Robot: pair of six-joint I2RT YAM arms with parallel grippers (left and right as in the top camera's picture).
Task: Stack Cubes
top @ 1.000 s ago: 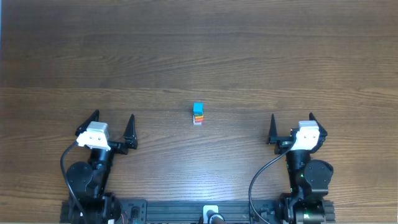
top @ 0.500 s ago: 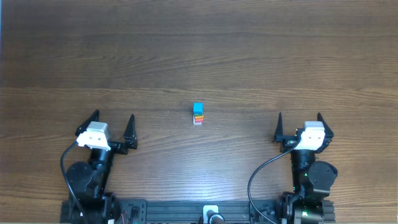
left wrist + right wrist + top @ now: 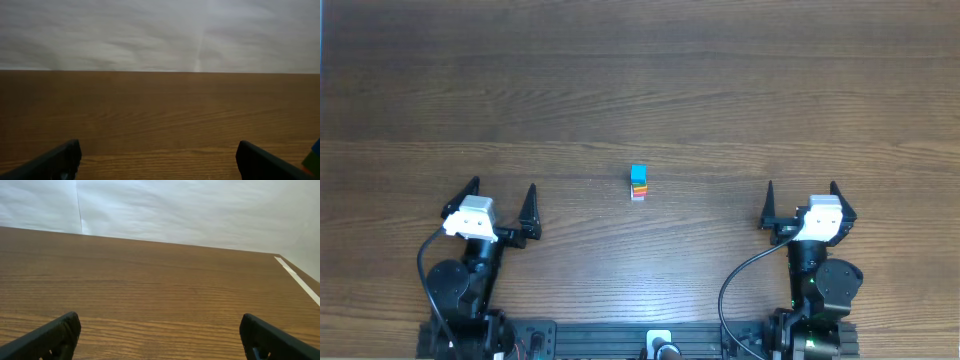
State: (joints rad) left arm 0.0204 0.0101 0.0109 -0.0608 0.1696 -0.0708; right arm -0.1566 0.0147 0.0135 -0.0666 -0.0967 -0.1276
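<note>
One stack of cubes (image 3: 638, 184), blue on top, cube count unclear, one wooden table (image 3: 640, 80), left gripper (image 3: 501, 190) and right gripper (image 3: 801, 190) both spread wide, empty

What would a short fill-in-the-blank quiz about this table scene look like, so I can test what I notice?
1. The top cube of the stack is ____ in colour.
2. The left gripper and the right gripper both have their fingers ____.
3. Seen from above, the stack stands on the table ____ the two grippers, touching neither.

Missing words: blue; open; between.
</note>
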